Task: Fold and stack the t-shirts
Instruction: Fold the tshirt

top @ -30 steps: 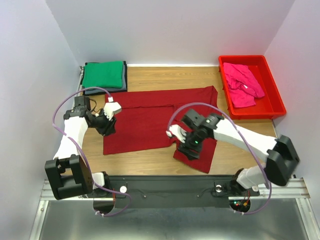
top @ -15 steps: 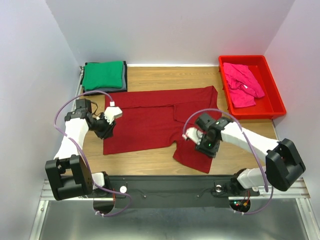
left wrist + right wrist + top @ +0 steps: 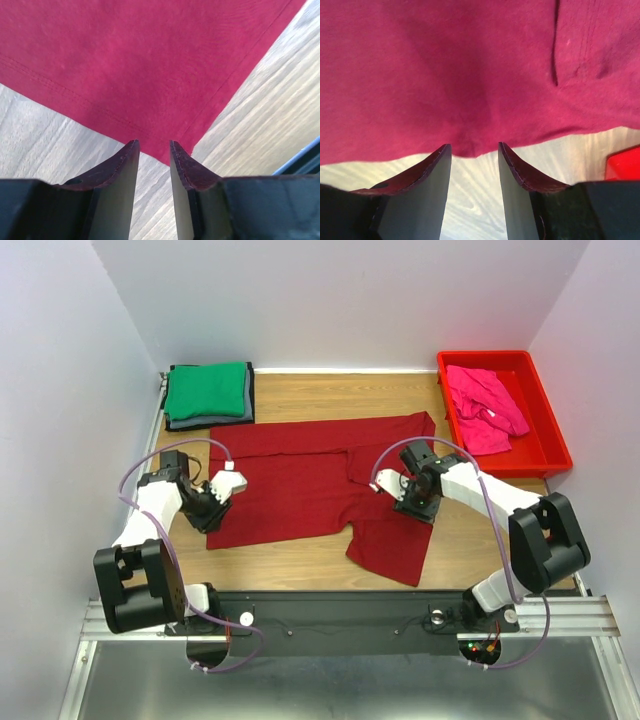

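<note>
The maroon t-shirt [image 3: 300,480] lies spread flat mid-table. My left gripper [image 3: 208,520] is open and empty, low over the wood just off the shirt's near left corner. In the left wrist view that corner of the shirt [image 3: 150,65] lies right ahead of the gripper [image 3: 154,145]. My right gripper [image 3: 422,508] is open and empty at the shirt's right edge. In the right wrist view the shirt's hem [image 3: 445,75] lies just ahead of the gripper [image 3: 475,147]. A folded green t-shirt [image 3: 205,390] lies on a dark grey one [image 3: 210,423] at the back left. The pink t-shirt [image 3: 485,405] lies crumpled in the tray.
The red plastic tray [image 3: 555,445] stands at the back right, and its corner shows in the right wrist view [image 3: 625,165]. White walls close in the wooden table [image 3: 300,560] on three sides. A black rail runs along the near edge.
My right gripper has moved from the near sleeve up and right to the shirt's right edge. My left gripper has moved slightly down toward the shirt's near left corner.
</note>
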{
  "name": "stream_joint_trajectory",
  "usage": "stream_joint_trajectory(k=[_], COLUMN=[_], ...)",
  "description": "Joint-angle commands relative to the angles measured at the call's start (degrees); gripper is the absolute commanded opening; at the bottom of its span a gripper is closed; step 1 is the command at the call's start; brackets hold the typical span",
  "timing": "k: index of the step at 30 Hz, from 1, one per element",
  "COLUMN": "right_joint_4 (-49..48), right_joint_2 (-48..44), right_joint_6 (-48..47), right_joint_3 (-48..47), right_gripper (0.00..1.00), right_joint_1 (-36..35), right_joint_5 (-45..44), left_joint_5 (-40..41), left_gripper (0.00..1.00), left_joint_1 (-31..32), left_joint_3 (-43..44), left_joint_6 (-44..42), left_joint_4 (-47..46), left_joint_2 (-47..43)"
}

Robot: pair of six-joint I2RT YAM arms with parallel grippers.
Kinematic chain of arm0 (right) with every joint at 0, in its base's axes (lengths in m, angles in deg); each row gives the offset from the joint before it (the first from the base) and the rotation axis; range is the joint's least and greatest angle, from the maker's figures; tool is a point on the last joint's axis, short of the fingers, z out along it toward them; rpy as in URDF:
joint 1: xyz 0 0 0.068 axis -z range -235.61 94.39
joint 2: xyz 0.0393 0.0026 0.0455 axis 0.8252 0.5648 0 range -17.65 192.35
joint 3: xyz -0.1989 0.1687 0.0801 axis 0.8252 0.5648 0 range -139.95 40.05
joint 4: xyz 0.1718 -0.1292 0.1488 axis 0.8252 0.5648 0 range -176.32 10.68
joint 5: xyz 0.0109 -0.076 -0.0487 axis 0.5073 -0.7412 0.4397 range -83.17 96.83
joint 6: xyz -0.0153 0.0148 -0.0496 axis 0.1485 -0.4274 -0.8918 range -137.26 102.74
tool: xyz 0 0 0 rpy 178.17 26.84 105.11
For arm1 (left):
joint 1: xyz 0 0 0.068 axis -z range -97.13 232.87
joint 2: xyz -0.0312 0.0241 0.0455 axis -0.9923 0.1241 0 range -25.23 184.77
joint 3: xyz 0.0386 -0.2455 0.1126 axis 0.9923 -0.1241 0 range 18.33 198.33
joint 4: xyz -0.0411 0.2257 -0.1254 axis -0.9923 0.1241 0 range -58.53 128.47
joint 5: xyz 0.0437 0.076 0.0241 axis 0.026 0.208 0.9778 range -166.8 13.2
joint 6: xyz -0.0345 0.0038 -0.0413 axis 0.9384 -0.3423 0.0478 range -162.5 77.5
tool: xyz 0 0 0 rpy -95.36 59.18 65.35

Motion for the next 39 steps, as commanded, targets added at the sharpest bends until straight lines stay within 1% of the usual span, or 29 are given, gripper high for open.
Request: stream_joint_trajectory(k=[1,5,8,10,12,13,16,18,20,21,24,29,35,39], right_joint_4=[-5.80,-7.04,-6.78,-5.82,-3.80,-1.00,4.10,5.70,6.75,6.76,5.89,2.89,0.87,-2.20], right_joint_2=[0.34,0.95,-1.50,-4.40,-6.16,-7.56,-10.98,-11.79,-11.27,-9.61,-6.52,-3.97,-2.30,-1.42], right_joint_6=[-3.52,-3.79,-2.56,-1.77,-1.76,-1.68,-2.11,-2.47,-2.64,-2.56,-1.33,0.61,2.89,4.12], right_joint_3=[2.43,5.52,5.87,5.70,4.91,4.39,3.41,3.59,4.03,4.29,5.52,7.81,10.09,12.64], right_gripper=[0.48,0.48,0.49,0.49,0.50,0.50,0.51,0.51,0.51,0.52,0.60,0.62,0.59,0.48], right_joint_1=[0.34,0.51,0.51,0.51,0.51,0.51,0.51,0.43,-0.10,-0.28,-2.64,-6.51,-10.47,-11.70], right_joint_5=[-2.22,-2.76,-2.40,-2.40,-1.53,-1.09,2.86,5.41,6.56,7.08,6.74,4.11,1.73,-1.77], left_joint_5=[3.14,5.51,7.27,7.72,7.54,7.11,6.23,5.61,5.52,5.52,5.61,6.48,7.10,6.93], left_gripper=[0.44,0.45,0.45,0.45,0.45,0.45,0.44,0.44,0.44,0.44,0.44,0.45,0.45,0.43], left_joint_1=[-0.02,-0.11,-0.11,-0.02,-0.11,-0.11,-0.11,-0.02,-0.11,-0.02,-0.11,-0.10,-0.02,-0.10], left_joint_3=[-2.42,-5.15,-8.13,-8.66,-8.14,-7.79,-6.03,-5.24,-5.06,-4.80,-4.45,-4.36,-5.06,-6.03], left_joint_6=[-3.03,-6.73,-8.75,-9.28,-9.63,-9.90,-10.69,-11.39,-11.57,-11.66,-11.83,-12.45,-14.91,-16.40], left_joint_4=[-0.81,-0.38,-1.08,-1.52,-1.00,-0.03,1.99,2.79,2.96,2.88,3.67,3.84,4.55,3.84], left_joint_2=[-2.25,-3.48,-5.06,-6.03,-6.21,-6.12,-5.86,-5.86,-5.60,-5.25,-4.02,-4.45,-4.54,-5.07])
